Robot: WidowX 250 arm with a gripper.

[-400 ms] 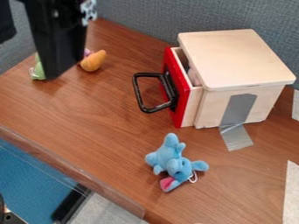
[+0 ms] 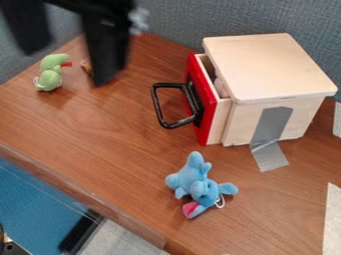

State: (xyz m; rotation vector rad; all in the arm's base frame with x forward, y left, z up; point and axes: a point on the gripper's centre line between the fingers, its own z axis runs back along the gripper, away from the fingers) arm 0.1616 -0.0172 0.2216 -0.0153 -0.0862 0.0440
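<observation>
Currently gripper (image 2: 65, 67) nr green toy (image 2: 50, 79), fingers apart.
Toy's plush, lt green, w/ red bit (image 2: 67, 64) & white loop (image 2: 37, 82).

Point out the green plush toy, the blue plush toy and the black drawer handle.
Green plush toy (image 2: 49, 80): camera view, on its lower body.
Blue plush toy (image 2: 189, 177): camera view, on its body.
Black drawer handle (image 2: 158, 104): camera view, on its outer bar.
</observation>
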